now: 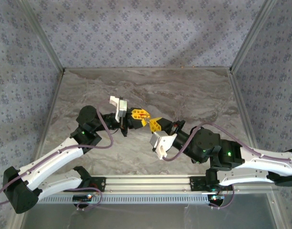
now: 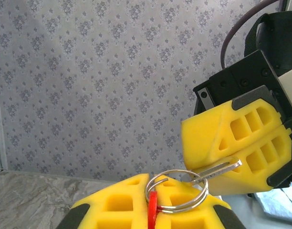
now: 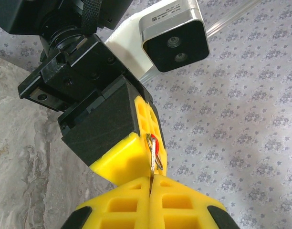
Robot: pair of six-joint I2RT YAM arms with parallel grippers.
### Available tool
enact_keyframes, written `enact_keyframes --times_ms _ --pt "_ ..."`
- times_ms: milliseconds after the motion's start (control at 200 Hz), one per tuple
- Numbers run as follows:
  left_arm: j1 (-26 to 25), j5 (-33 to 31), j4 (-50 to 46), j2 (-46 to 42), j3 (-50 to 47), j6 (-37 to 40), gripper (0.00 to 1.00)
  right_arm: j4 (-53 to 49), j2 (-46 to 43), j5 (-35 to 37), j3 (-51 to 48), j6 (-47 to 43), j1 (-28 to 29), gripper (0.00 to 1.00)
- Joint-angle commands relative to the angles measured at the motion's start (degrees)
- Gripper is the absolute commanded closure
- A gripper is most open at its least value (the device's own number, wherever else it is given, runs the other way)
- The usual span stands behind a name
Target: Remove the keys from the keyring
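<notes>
In the left wrist view my left gripper is shut on the red tag of the keyring. Its silvery split ring stands up above the yellow fingertips. A thin flat silvery key is threaded through the ring, and my right gripper is shut on it from the right. In the right wrist view the right gripper pinches the key edge-on, just below the ring, red tag and left gripper. From above, the left gripper and right gripper meet tip to tip over the table's middle.
The marbled grey table is bare around the arms. Patterned walls close it in at the back and both sides. A metal rail runs along the near edge between the arm bases.
</notes>
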Motion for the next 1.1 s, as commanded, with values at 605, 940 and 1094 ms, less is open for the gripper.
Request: enact_keyframes --times_ms 605,940,1094 --pt "4.5 -1.4 -0.1 0.3 6.4 -6.7 1.0 -19.2 4.2 -1.7 2.2 -6.0 5.0 1.0" --pt "5.6 1.0 1.9 2.2 7.5 -10.5 1.0 -20.6 6.0 0.0 1.9 -11.9 5.0 1.0" --pt "5.6 1.9 -1.2 2.0 8.6 -9.3 1.0 -23.0 7.8 -2.7 3.4 -13.8 4.3 1.0"
